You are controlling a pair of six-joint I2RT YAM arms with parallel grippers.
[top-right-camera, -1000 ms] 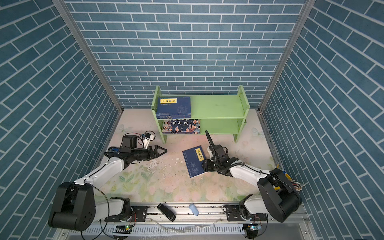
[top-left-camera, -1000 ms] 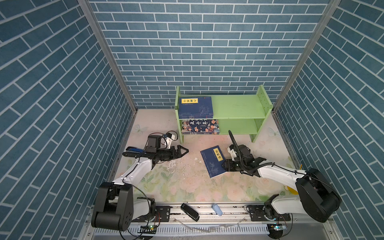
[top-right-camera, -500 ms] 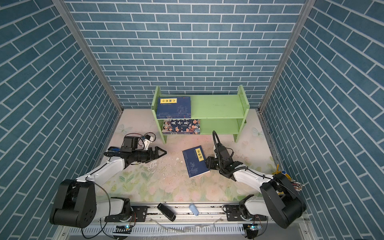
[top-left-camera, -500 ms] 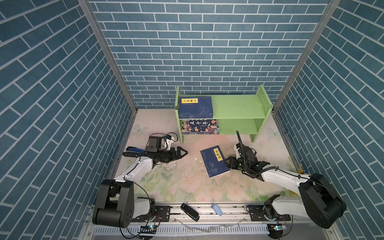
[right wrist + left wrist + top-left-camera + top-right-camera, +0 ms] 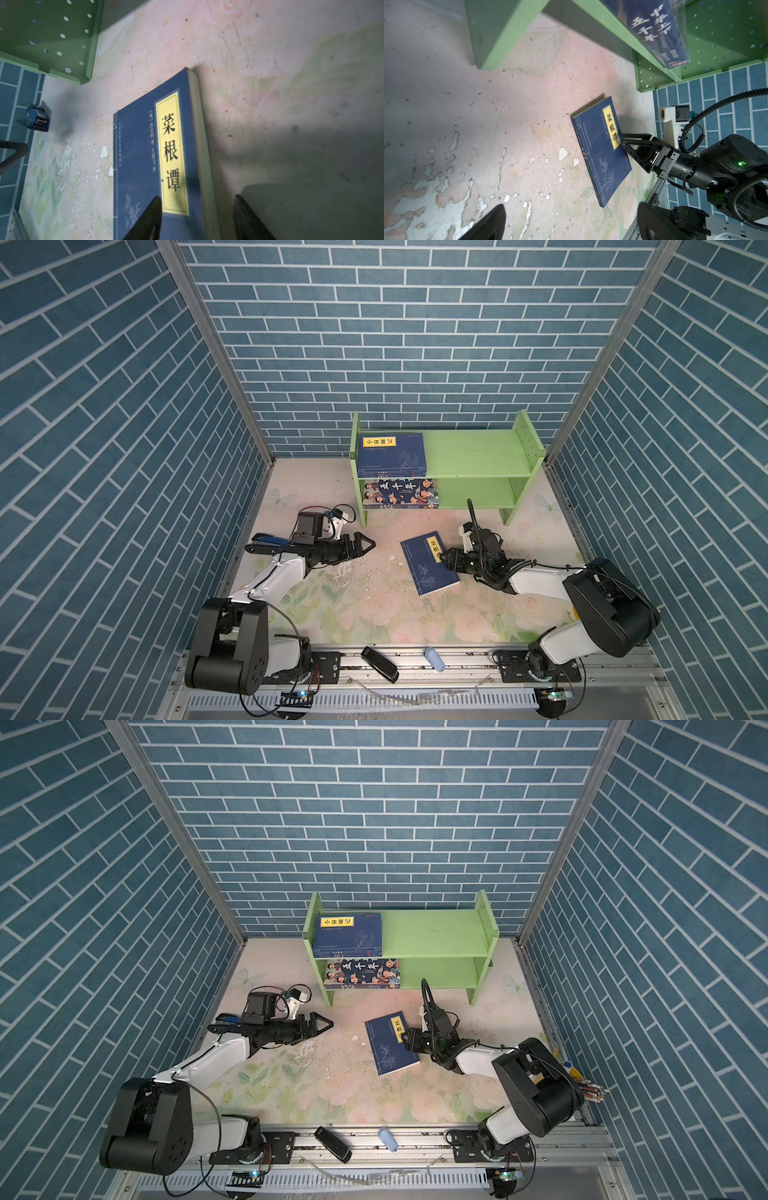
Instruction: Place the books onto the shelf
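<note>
Now the right gripper [image 5: 445,563] has moved onto the page edge of the navy book [image 5: 428,572] lying before the shelf [image 5: 478,452], jaws half apart, nothing grasped; left gripper [image 5: 370,546] released wide. Pickup should follow.

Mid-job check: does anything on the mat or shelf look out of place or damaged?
One navy book lies crooked on the mat, off the shelf, with the right pincer at its edge. The mat is worn, with white flakes peeling near the middle. Nothing else stands out.
</note>
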